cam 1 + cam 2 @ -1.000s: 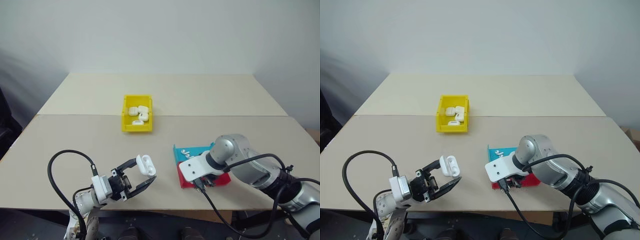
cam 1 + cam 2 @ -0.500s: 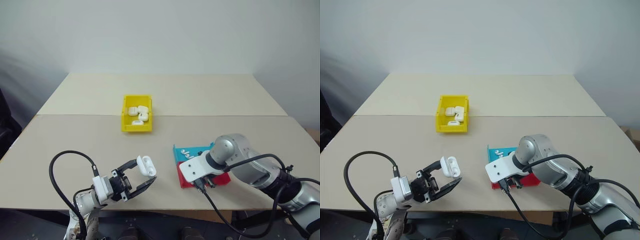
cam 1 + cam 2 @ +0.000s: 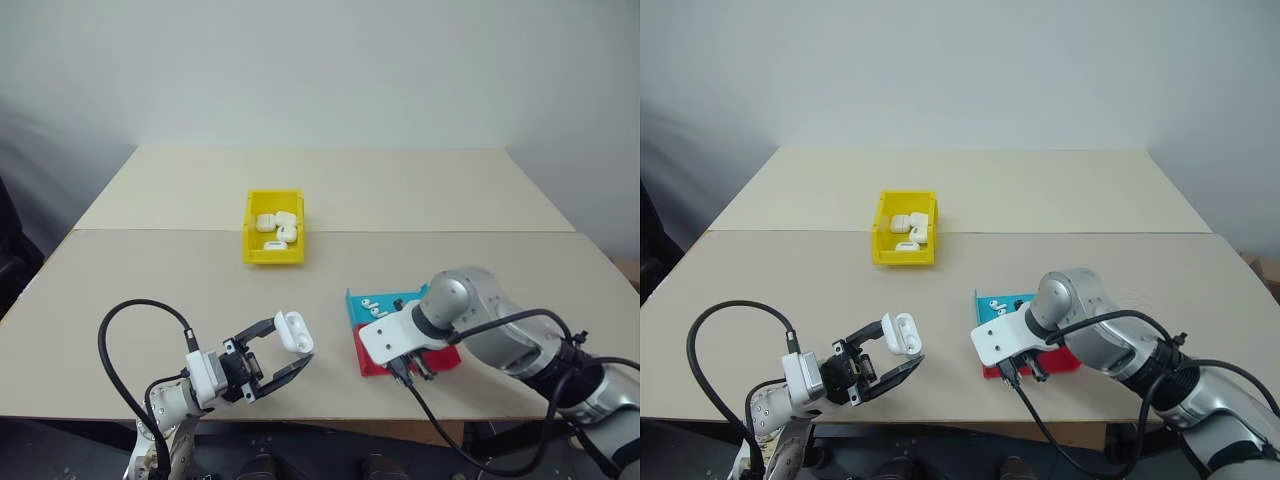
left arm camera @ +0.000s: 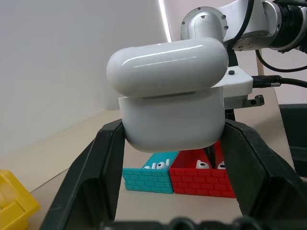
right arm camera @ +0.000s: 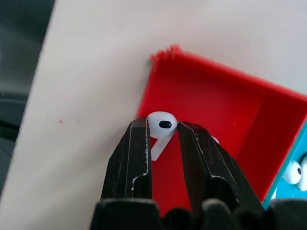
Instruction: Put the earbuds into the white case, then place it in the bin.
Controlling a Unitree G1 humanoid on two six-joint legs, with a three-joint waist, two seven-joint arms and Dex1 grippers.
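Step in hand: picking the first earbud. Right claw [image 5: 160, 139] is pinching a tiny glossy white stemmed earbud [image 5: 159, 125] narrowly, over the flat red plastic tray [image 5: 230, 120] at the table's [image 3: 150, 270] near right. Left claw [image 4: 170, 158] is gripping the small glossy white rounded case [image 4: 170, 103] at near left, lid flipped open. Next move likely needs the earbud lifted clear to seat it. The flat teal tray [image 3: 385, 299] is holding more earbuds; the small yellow plastic bin [image 3: 274, 240], farther back, is already holding several white cases.
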